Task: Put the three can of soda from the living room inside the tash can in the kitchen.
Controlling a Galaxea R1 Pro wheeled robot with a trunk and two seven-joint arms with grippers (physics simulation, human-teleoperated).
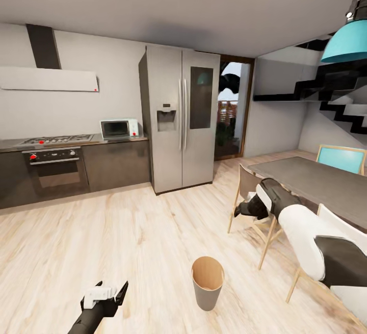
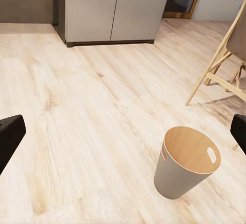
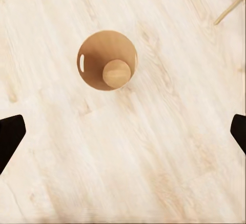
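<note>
The tash can [image 1: 206, 297] stands upright on the pale wood floor of the kitchen, low in the head view, grey outside and coppery brown inside. My left gripper [image 1: 109, 293] is open to its left, low over the floor; in the left wrist view its dark fingers [image 2: 10, 134] frame the tash can [image 2: 174, 180]. My right gripper [image 1: 244, 210] hangs higher, to the bin's right by a chair. Its fingers [image 3: 10, 131] are spread wide and empty, looking straight down into the tash can [image 3: 95, 55], where I see only its round bottom. The cans of soda are out of view.
A steel double-door fridge [image 1: 181, 120] stands at the back, with dark cabinets, an oven [image 1: 53, 168] and a microwave [image 1: 118, 129] to its left. A grey dining table [image 1: 316, 181] and wooden chairs [image 1: 267, 229] crowd the right side. A doorway [image 1: 232, 110] opens beyond the fridge.
</note>
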